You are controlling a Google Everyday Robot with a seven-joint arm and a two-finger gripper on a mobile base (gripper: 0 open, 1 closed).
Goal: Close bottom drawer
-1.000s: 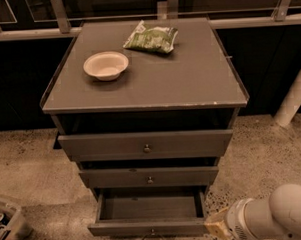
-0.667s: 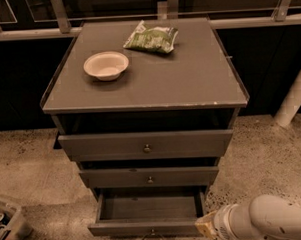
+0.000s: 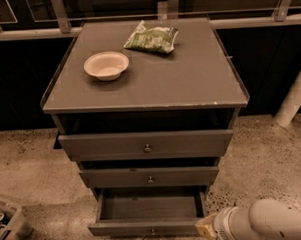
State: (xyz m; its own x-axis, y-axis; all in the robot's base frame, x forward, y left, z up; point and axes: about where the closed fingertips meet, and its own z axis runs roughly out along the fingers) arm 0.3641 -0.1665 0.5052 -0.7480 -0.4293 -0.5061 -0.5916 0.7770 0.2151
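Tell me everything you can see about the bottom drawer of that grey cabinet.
The bottom drawer is the lowest of three, grey, with a slim front and a small round metal knob. It stands pulled out, showing a dark interior with nothing visible inside. The gripper sits by its front corner at the picture's right; contact cannot be told.

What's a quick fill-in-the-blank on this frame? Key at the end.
1. The bottom drawer is ___.
2. The gripper sits by its front ___ corner.
3. On the cabinet, the white ___ lies left of the green bag.
4. The cabinet has ___ drawers.
Missing words: open; right; bowl; three.
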